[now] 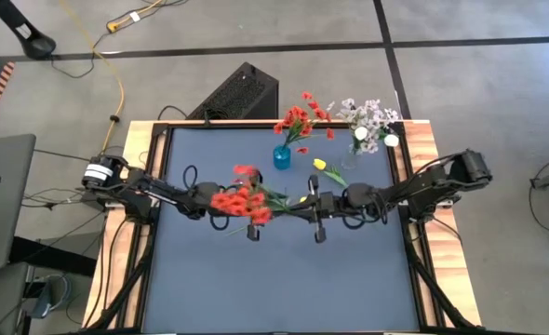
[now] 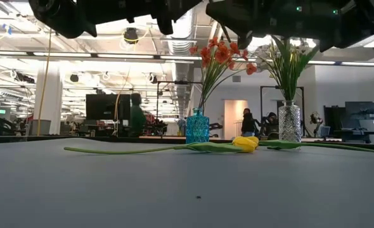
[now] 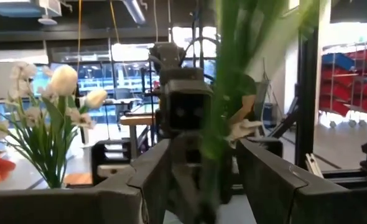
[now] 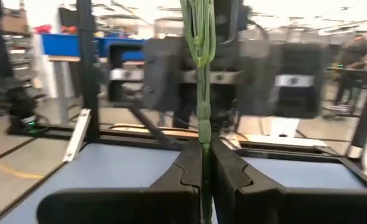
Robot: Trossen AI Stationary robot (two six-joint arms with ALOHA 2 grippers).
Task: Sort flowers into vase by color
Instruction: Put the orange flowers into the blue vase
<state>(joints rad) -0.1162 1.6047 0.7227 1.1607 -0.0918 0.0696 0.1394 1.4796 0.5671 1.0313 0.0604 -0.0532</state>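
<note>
A red flower (image 1: pixel 242 200) with a green stem hangs above the table's middle, between my two grippers, which face each other. My right gripper (image 4: pixel 203 146) is shut on its stem. My left gripper (image 3: pixel 205 149) is open, and the blurred stem (image 3: pixel 216 124) passes between its fingers with room on both sides. A blue vase (image 1: pixel 282 156) with red flowers and a clear vase (image 1: pixel 354 160) with white and lilac flowers stand at the far edge. A yellow tulip (image 2: pixel 245 143) lies flat on the table. My right gripper pinches the red flower's green stem (image 4: pixel 203 127) between its two fingers. The fingers come about level from the table's right and lie across the stem. The flower is lifted clear of the table, its blossoms (image 1: pixel 247 197) over by my left gripper.
Another green stem (image 2: pixel 326 147) lies on the table to the right of the tulip. The near half of the blue mat (image 1: pixel 274 288) is bare. A black box (image 1: pixel 239 91) stands on the floor beyond the far edge.
</note>
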